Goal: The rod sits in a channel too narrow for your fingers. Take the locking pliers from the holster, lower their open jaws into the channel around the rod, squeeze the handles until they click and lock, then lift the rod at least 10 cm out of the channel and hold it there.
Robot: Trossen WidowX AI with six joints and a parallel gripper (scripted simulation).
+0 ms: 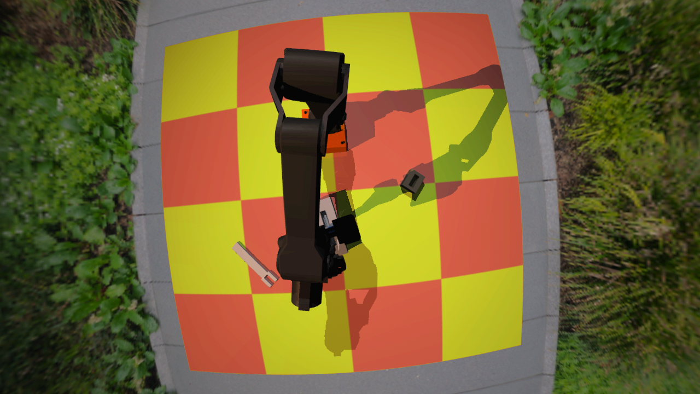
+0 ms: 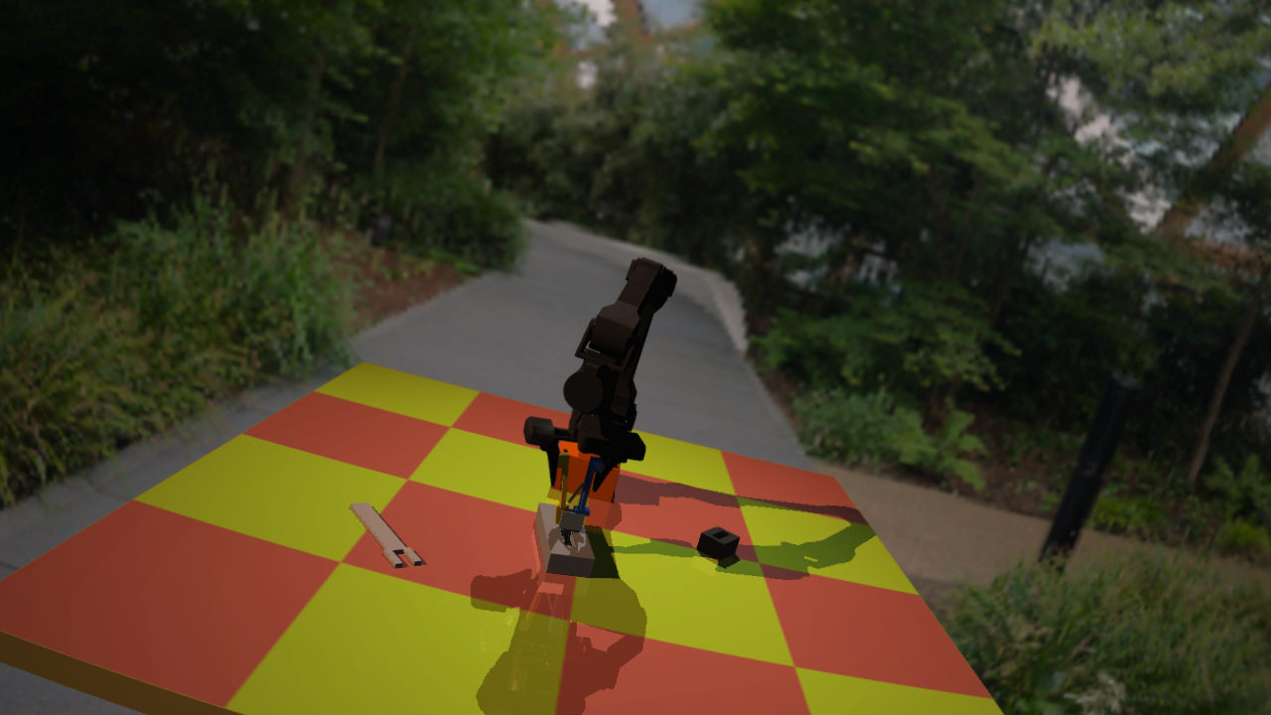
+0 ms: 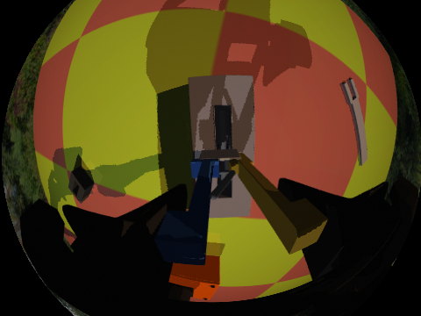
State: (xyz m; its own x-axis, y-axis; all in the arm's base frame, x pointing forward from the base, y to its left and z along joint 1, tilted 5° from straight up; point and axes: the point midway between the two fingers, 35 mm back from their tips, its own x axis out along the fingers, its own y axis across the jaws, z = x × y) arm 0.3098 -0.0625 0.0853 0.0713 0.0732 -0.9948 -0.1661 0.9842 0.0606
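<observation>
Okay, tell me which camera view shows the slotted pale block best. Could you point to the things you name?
The wrist view: it shows the pale block point(image 1: 328, 207) point(image 2: 569, 563) point(image 3: 239, 206) from above, its slot partly covered by the pliers. The top view has the arm hiding part of it; the exterior view shows its top and front side, small.

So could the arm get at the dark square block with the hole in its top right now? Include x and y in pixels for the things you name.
Probably not directly: the black end effector point(image 2: 582, 476) point(image 3: 234, 188) has the small grey pliers point(image 2: 586, 485) point(image 3: 203, 197) between its fingers. Setting them down first would likely help; nothing visible stands around the block point(image 1: 412, 181) point(image 2: 718, 543) point(image 3: 81, 183).
</observation>
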